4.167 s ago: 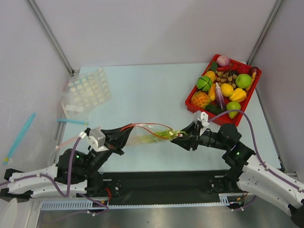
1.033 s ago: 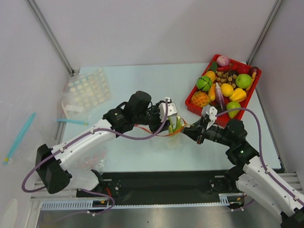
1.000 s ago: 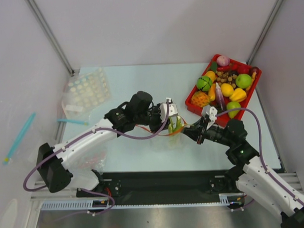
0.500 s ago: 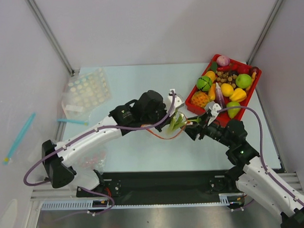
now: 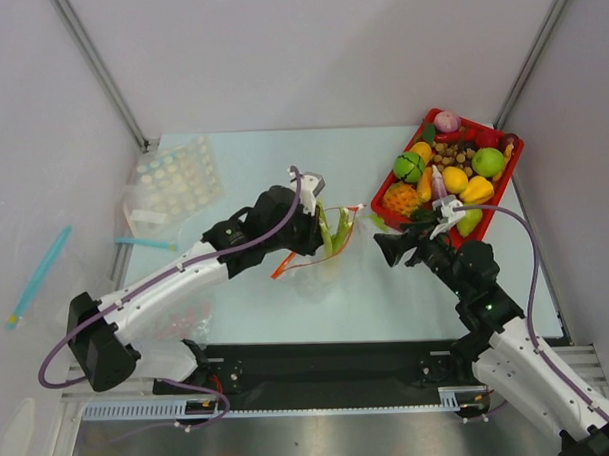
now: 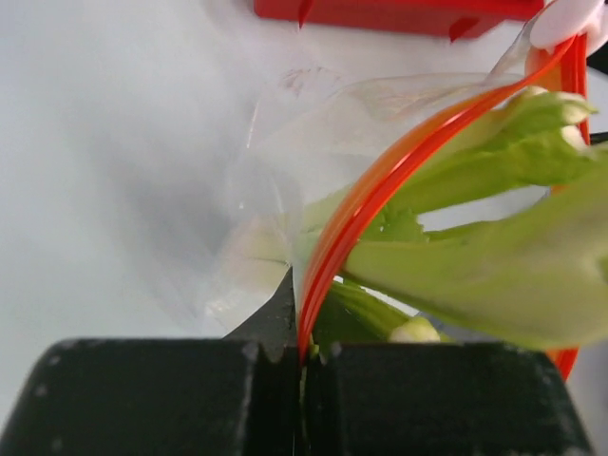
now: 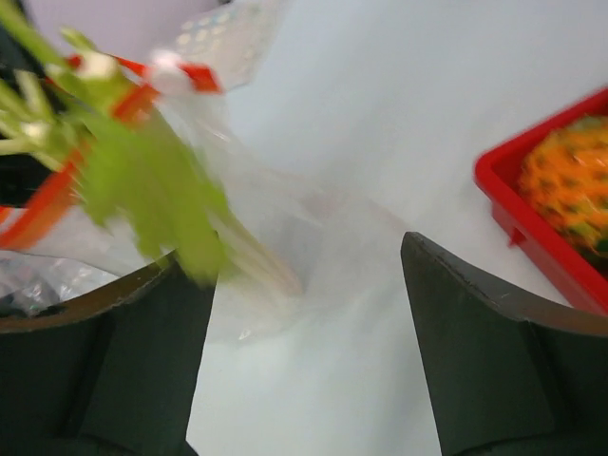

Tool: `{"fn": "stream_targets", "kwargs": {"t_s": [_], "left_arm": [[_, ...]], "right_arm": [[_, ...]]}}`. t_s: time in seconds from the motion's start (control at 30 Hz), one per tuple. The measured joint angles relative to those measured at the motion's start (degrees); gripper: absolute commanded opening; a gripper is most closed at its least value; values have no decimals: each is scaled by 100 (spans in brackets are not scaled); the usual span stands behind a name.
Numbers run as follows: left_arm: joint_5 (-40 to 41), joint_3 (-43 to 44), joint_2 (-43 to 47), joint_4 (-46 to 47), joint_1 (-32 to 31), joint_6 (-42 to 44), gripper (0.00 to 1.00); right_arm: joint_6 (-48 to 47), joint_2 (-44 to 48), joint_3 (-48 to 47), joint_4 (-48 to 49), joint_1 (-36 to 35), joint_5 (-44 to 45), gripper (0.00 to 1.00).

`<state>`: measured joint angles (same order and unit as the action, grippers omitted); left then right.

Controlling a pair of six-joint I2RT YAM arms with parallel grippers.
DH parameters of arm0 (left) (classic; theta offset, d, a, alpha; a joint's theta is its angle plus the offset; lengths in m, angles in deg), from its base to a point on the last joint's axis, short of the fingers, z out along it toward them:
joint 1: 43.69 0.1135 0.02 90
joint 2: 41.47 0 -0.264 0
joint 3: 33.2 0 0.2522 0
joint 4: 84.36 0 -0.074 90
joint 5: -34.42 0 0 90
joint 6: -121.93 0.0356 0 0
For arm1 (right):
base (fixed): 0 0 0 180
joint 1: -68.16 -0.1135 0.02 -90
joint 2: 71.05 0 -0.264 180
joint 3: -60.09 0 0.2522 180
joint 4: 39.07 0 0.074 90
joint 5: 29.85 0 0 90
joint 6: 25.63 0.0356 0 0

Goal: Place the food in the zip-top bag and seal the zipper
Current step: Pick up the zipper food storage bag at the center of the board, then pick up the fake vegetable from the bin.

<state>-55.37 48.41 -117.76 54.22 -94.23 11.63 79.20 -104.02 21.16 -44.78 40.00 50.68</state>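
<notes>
— Toward 3 o'clock on the table (image 5: 282, 164), near the red tray, how is the right hand (image 7: 294, 252) set?

— It is spread wide, and nothing is gripped. Only clear plastic, part of the leek and bare table are seen through the gap.

— And at the centre?

— The left hand (image 5: 317, 216) is pressed together on the zipper (image 6: 380, 178), so that the red-orange strip is pinched at one spot. The zip-top bag (image 5: 307, 256) is hung from that pinch and sags toward the table; whether it touches cannot be told. The leek (image 5: 331, 230) is carried inside, with its green leaves lying across the strip at the mouth.

— Which step is judged to be in hand?

— Filling. One piece is bagged, and the mouth is unsealed, with the strip bowed open.

— What is left?

— Toy produce is heaped in the red tray (image 6: 399, 11) at 2 o'clock. A green fruit (image 5: 468, 218) at its near edge may be the pear. The eggplant cannot be picked out with certainty.

— What is called for next?

— Probably the free right hand should be taken to the tray, closed on one piece and brought over the mouth. The mouth must be held open by the left hand. The leaves would need tucking below the strip before any seal.

— Farther off?

— Spare clear bags (image 5: 173, 183) are seen at 10 o'clock.
</notes>
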Motion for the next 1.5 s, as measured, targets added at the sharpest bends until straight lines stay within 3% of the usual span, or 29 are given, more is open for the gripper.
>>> {"fn": "stream_targets", "kwargs": {"t_s": [0.1, 0.23, 0.37, 0.47, 0.53, 0.6, 0.7, 1.0, 1.1, 1.43, 1.5], "left_arm": [[-44, -177, 186, 313, 168, -420, 6], [-35, -254, 361, 538, 232, -833, 3], [-22, -442, 549, 710, 229, -1075, 0], [96, -660, 682, 837, 229, -1172, 0], [188, -791, 752, 896, 229, -1222, 0], [304, -916, 824, 975, 229, -1266, 0], [439, -1058, 922, 1088, 229, -1296, 1], [717, -1106, 973, 1172, 229, -1322, 1], [713, -1106, 973, 1172, 229, -1316, 0], [658, -1106, 966, 1161, 223, -1268, 0], [658, -1106, 966, 1158, 219, -1266, 0]], "right_arm": [[210, -9, 0, -214, 201, 525, 82], [501, -116, -4, -435, 634, 1008, 82], [800, -605, -258, -691, 960, 1565, 100], [981, -1410, -852, -1003, 1045, 2068, 100], [1043, -1895, -1224, -1126, 1086, 2332, 97], [1069, -2312, -1539, -1204, 1172, 2472, 82], [1082, -2983, -1906, -1165, 1506, 2575, 69], [669, -4583, -2238, -872, 3049, 1764, 73], [540, -4992, -2472, -885, 3075, 1679, 73], [105, -6835, -4756, -1803, 2857, 1897, 73], [61, -7156, -5165, -2162, 2774, 1996, 65]]}}
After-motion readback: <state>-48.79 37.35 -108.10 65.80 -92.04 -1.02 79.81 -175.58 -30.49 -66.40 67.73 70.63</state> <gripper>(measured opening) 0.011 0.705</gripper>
